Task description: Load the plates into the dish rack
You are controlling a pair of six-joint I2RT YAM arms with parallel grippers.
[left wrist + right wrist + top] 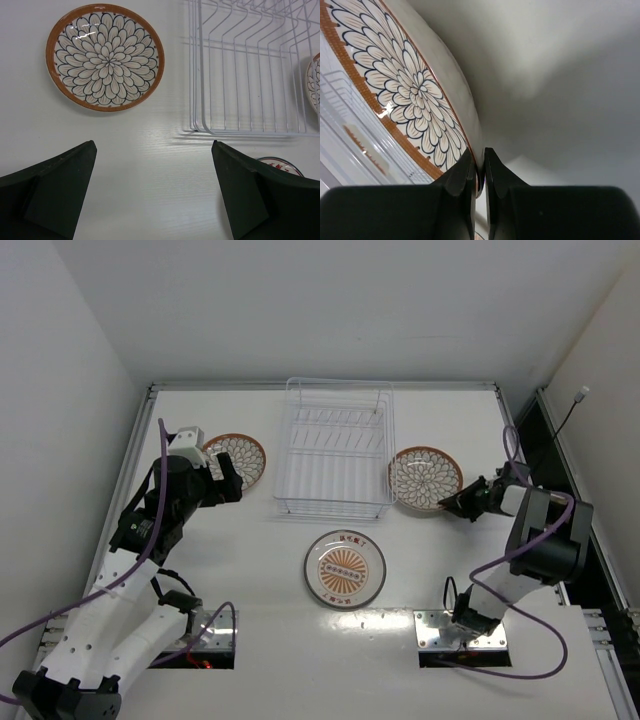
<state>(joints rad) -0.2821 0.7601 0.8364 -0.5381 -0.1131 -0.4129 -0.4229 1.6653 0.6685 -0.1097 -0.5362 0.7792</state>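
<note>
Since the right tool (480, 156) is clamped on just the outer rim of the lattice plate (405, 85) on the right side of the dish rack (335, 508), that grip is what I'd worry about most. It's a skinny pinch on a smooth glazed edge with the rest of the plate hanging off it toward the rack. My guess is it could swivel between the fingers or slide out once it's swung over the wires.

The plate's far edge is right up at the rack's right wall, touching or nearly, can't tell. That rack looks light, so a bump could shove it across the surface (250, 580) or catch a divider.

The left tool (153, 145) is wide apart and holding nothing, hovering left of the rack near the other lattice plate (105, 57), which lies flat. The sunburst plate (345, 568) lies flat in front of the rack. Nothing's loaded yet.
</note>
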